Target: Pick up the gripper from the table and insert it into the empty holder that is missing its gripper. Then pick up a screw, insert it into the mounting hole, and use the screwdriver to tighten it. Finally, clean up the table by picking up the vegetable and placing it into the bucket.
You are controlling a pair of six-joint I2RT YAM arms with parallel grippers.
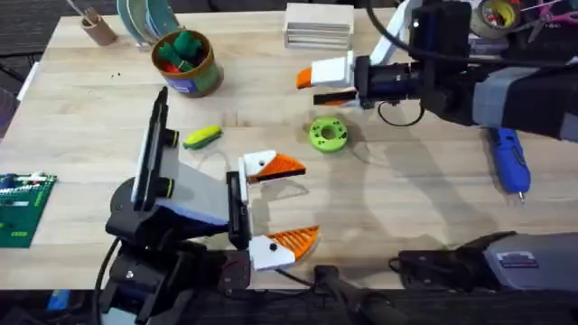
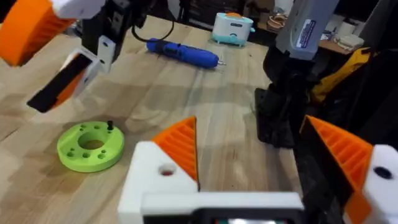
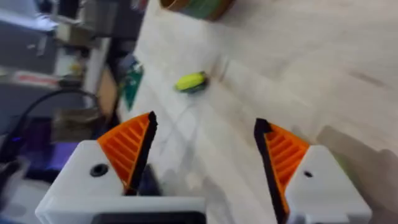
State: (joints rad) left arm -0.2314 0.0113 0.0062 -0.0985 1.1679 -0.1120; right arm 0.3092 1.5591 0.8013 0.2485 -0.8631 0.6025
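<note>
Overhead view shows the left gripper (image 1: 282, 202) low over the table (image 1: 415, 194), its 2 orange-padded fingers spread wide with nothing between them. The right gripper (image 1: 323, 85) reaches in from the right toward the far side of the table, jaws also apart and empty; its own wrist view shows both orange pads in place. The vegetable (image 1: 202, 137) lies on the wood left of the green ring-shaped disc (image 1: 328, 134). The bucket (image 1: 187, 61) stands at the far left, toys inside. The screwdriver (image 1: 509, 161) lies near the right edge, beside the right arm. Left wrist view shows the disc (image 2: 91, 145) just ahead of the fingers.
</note>
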